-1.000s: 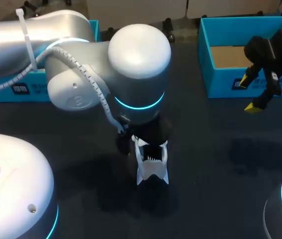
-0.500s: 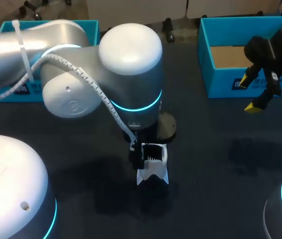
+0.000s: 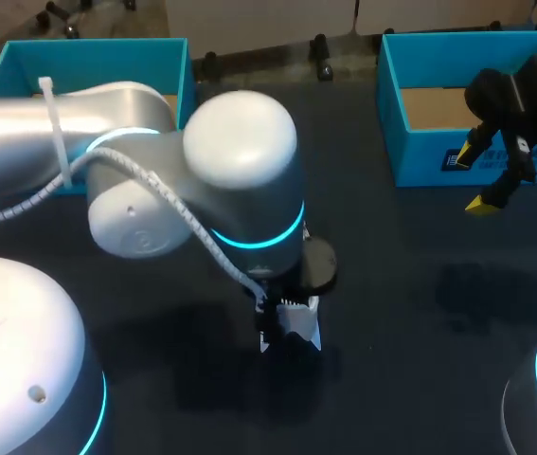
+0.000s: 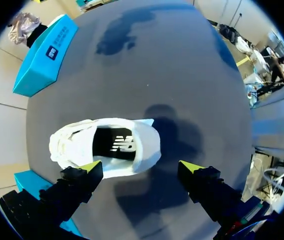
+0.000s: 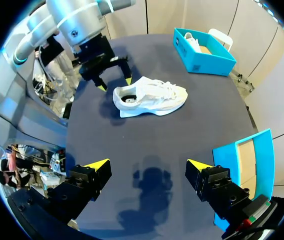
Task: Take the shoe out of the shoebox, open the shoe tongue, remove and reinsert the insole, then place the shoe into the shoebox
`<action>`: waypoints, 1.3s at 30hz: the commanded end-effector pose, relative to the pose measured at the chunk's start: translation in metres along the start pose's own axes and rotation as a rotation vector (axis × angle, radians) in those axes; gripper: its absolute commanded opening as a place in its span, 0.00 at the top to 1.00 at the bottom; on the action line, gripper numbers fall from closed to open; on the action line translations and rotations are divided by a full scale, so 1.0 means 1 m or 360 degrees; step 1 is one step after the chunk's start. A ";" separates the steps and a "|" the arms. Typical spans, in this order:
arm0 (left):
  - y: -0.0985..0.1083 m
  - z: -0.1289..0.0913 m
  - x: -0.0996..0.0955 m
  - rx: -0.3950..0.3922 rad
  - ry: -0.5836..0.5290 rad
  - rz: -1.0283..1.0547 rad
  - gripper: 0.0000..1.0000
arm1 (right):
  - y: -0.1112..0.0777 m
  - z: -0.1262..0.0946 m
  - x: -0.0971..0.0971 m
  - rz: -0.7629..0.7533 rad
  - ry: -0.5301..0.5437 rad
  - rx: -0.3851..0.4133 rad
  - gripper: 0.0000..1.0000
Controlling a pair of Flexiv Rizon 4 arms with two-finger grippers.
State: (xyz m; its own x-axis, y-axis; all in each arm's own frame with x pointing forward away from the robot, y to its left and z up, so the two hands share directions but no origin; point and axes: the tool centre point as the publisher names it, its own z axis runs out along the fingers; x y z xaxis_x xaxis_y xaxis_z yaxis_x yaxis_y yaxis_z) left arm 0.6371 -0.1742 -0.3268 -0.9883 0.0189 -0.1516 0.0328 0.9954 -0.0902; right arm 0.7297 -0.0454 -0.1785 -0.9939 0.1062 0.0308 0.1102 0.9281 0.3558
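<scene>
The white shoe (image 4: 106, 147) stands upright on the dark table (image 4: 147, 60), its dark insole showing through the opening. My left gripper (image 4: 140, 167) hangs open just above the heel end, one finger over the shoe and one beside it, touching nothing. From above, the left arm hides most of the shoe (image 3: 296, 327). The right wrist view shows the whole shoe (image 5: 149, 97) with the left gripper (image 5: 114, 84) over its heel. My right gripper (image 5: 148, 165) is open and empty, far from the shoe, beside the right blue shoebox (image 3: 467, 104).
A second blue box (image 3: 88, 57) stands at the back left, partly behind my left arm; in the right wrist view this box (image 5: 202, 50) holds something white. The table's front right stretch is bare.
My left arm has swung and lowered over the shoe, hiding more of it from above. The right arm has not moved, and both grippers stay open.
</scene>
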 end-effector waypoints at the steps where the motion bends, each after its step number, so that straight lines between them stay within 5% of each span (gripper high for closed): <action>1: -0.011 0.011 0.010 -0.0009 -0.0014 -0.0007 0.00 | 0.001 0.001 -0.001 0.0001 0.0002 0.0005 0.00; 34: -0.014 0.069 0.014 -0.0087 0.0028 -0.0134 0.00 | 0.001 0.001 -0.001 0.0001 0.0002 0.0005 0.00; 36: -0.012 0.069 0.012 -0.0089 0.0042 -0.0150 0.14 | 0.001 0.001 -0.001 0.0001 0.0002 0.0005 0.00; 39: -0.009 0.071 0.010 -0.0090 0.0061 -0.0154 0.16 | 0.001 0.001 -0.001 0.0001 0.0002 0.0005 0.00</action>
State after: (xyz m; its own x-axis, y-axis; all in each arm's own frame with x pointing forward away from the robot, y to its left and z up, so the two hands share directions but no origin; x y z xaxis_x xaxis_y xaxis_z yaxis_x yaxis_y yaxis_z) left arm 0.6335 -0.1946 -0.3960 -0.9899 -0.0774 -0.1188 -0.0734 0.9966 -0.0378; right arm 0.7297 -0.0454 -0.1785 -0.9939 0.1060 0.0308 0.1100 0.9280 0.3558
